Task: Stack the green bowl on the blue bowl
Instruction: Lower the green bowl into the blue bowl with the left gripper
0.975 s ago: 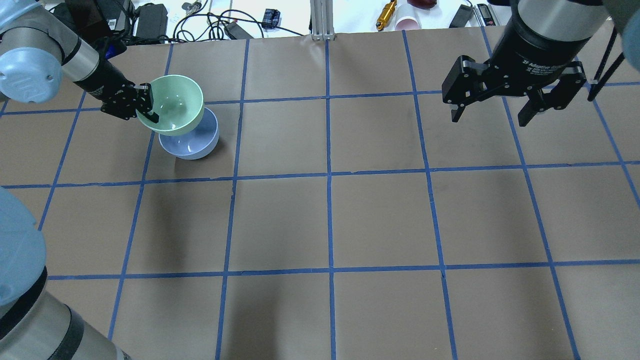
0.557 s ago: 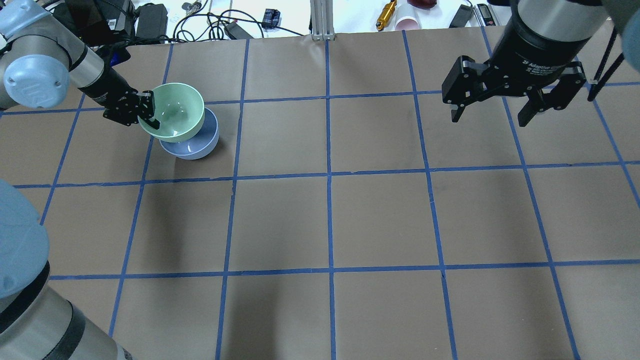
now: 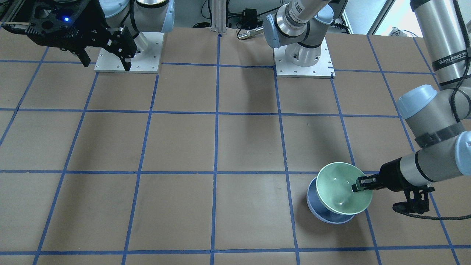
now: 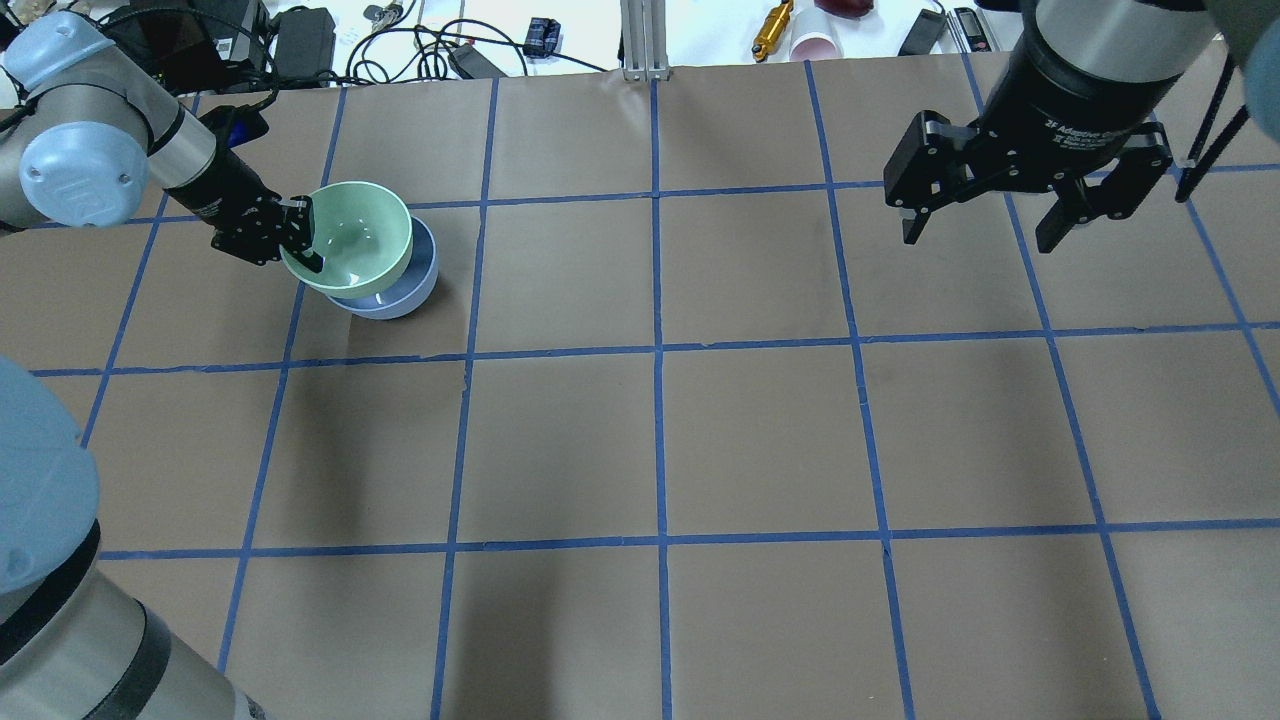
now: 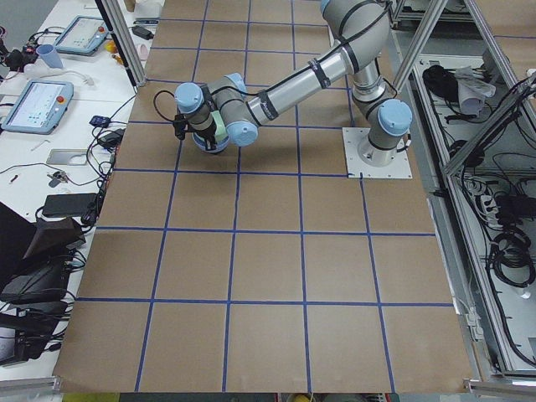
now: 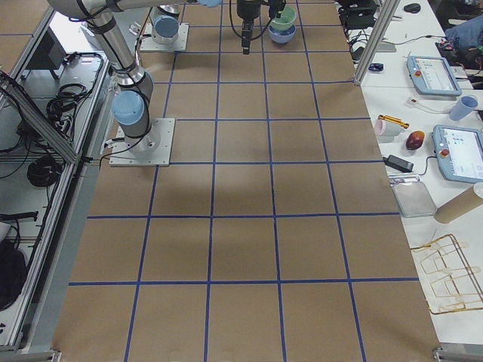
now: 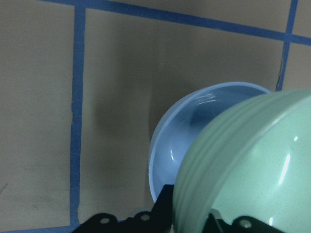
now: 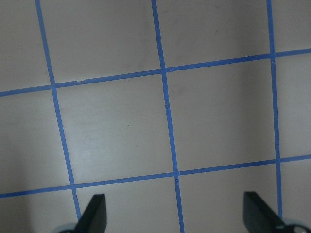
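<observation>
You've got the green bowl (image 4: 352, 232) tilted over the blue bowl (image 4: 402, 297), on the robot's left at the far part of the table (image 4: 760, 430); contact between them can't be told. The left gripper (image 4: 300, 238) pinches its outer rim. Well apart on the right, the right gripper (image 4: 977, 240) hangs spread above the table.

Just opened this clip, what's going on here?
The left gripper is shut on the rim of the green bowl, holding it tilted over the blue bowl, which sits on the table. The green bowl overlaps the blue one but is off-centre, so it does not look fully nested yet. The right gripper hangs open above the table, far off, holding nothing.
</observation>
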